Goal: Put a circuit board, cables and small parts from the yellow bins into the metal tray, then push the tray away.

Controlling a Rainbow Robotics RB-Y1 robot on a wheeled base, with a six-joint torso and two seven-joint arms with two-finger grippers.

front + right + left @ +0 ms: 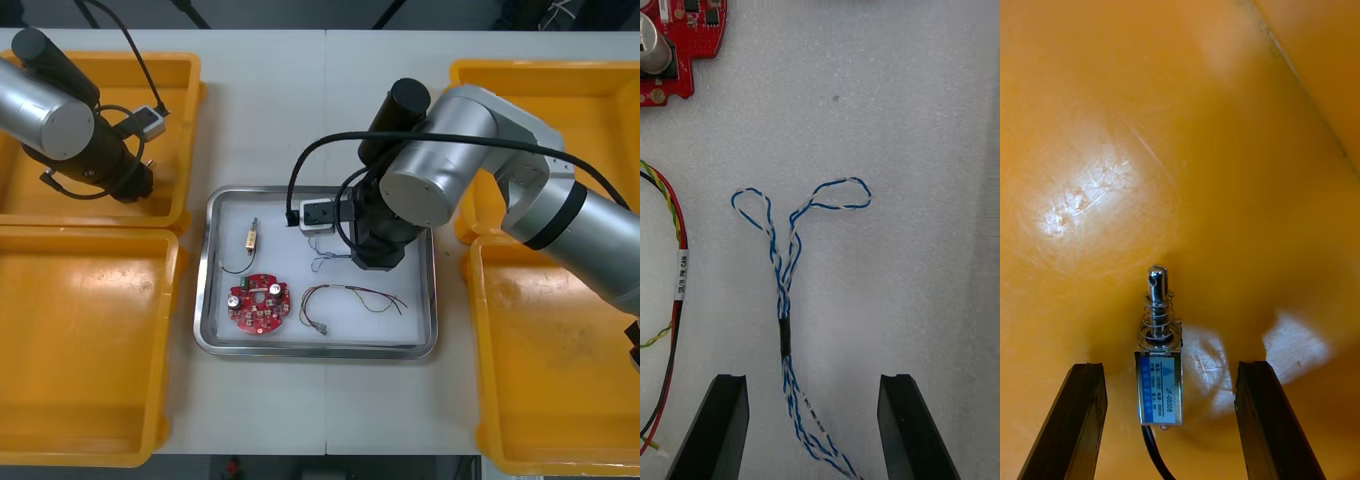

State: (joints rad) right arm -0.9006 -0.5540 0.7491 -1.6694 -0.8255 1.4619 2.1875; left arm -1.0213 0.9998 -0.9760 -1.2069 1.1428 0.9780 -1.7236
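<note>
The metal tray (316,351) has a white floor and sits mid-table. On that floor lie a round red circuit board (258,303), a red and yellow cable (345,300), a thin black cable with a small metal part (251,238), and a twisted blue and white cable (790,255). My right gripper (814,424) is open low over the tray, its fingers either side of the blue and white cable, not touching it. In the back left yellow bin (180,75), my left gripper (1169,424) is open around another small metal part (1159,375) with a spring and a black lead.
The front left yellow bin (90,440) and both right bins (560,440) flank the tray. The right arm (450,160) reaches across from the right over the tray's back half. The circuit board's edge (670,45) and the red and yellow cable (674,247) lie beside the right fingers.
</note>
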